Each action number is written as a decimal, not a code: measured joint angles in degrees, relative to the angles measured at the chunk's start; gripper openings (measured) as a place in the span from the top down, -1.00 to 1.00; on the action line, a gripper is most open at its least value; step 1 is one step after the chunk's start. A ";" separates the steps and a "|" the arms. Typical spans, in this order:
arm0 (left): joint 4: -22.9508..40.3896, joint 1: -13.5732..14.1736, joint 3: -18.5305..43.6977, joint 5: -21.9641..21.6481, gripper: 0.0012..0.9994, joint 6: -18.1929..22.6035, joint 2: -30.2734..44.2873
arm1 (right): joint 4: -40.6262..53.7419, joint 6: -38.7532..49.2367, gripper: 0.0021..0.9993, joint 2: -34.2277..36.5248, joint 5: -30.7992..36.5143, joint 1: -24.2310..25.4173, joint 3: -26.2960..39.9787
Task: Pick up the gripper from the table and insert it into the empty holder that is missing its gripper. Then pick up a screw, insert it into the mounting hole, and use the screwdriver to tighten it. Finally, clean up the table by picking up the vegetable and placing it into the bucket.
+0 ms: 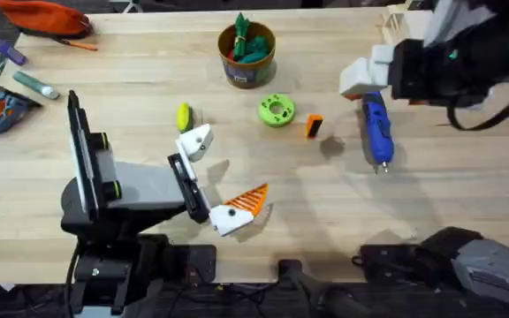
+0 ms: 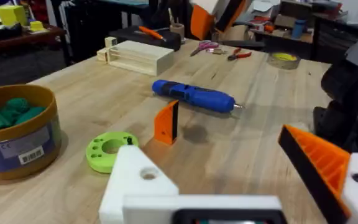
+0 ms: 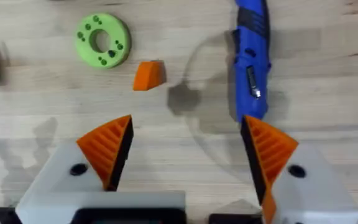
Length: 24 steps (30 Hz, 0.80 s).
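Step 1, pad not yet picked. Left gripper open wide – its bare holder lacks a pad. Orange gripper pad sits betw. green disc & screwdriver. Right gripper open, empty, above – next: descend, grasp pad.

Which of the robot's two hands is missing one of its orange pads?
The left hand: one white finger is bare, the other carries an orange ribbed pad. The right hand has orange pads on both fingers.
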State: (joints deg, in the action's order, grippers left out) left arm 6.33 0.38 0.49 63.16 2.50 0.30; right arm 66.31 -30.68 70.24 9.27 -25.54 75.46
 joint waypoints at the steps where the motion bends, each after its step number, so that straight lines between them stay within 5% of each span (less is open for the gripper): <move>1: 0.00 0.00 0.00 0.00 -0.98 0.00 0.00 | 0.03 -1.27 -0.99 0.00 0.13 -0.99 0.02; 24: 0.00 0.00 0.00 0.00 -0.97 0.00 0.00 | 7.60 -8.04 -0.99 15.73 -2.90 -6.76 7.87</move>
State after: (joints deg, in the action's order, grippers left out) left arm 6.33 0.38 0.49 63.16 2.50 0.30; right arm 73.91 -38.72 85.97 6.37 -32.30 83.33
